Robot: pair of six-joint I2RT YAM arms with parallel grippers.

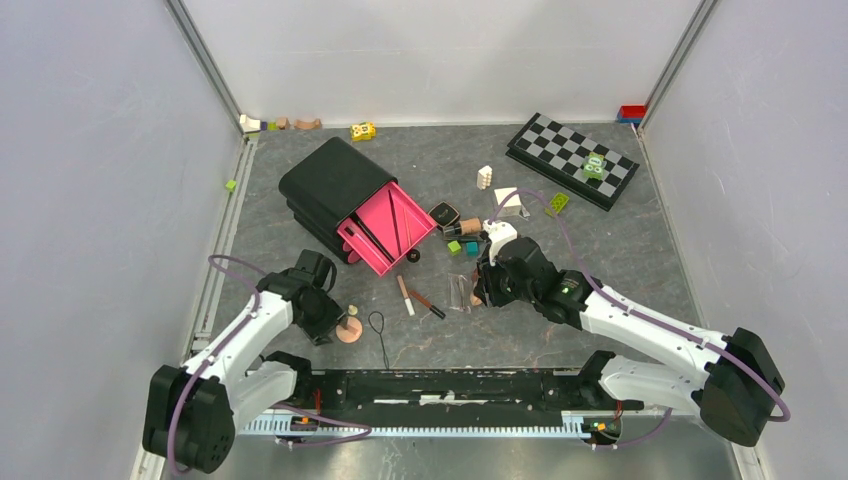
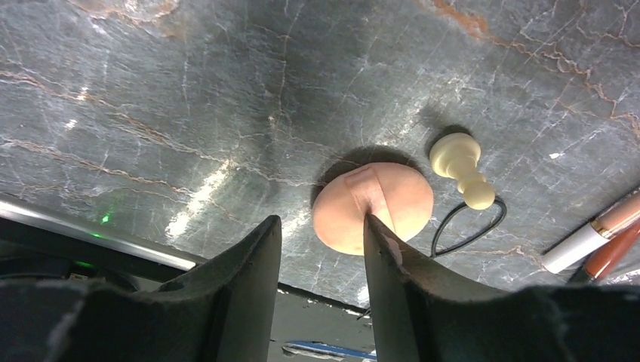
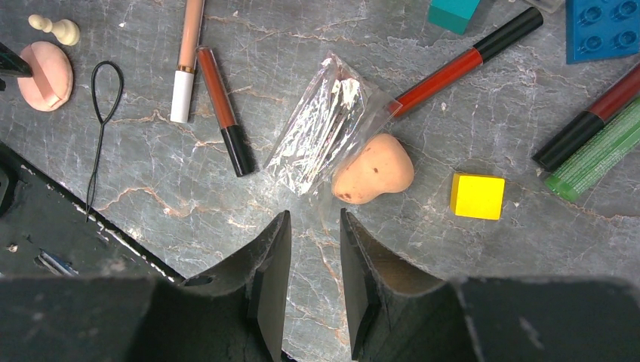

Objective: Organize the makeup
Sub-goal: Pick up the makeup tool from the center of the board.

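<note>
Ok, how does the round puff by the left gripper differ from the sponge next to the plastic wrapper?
The puff is a flat disc with a strap across its top; the sponge is a plump teardrop lying on its side. The puff looks pinker, the sponge more orange-tan with dark specks. The puff lies beside a cream pawn; the sponge touches the clear wrapper. Both are peach-toned and lie on the table.

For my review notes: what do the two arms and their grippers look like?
The left arm and right arm have white link shells with black joints and bases, and a looping purple cable runs along each. The left gripper and right gripper have black, tapering wedge-shaped fingers.
</note>
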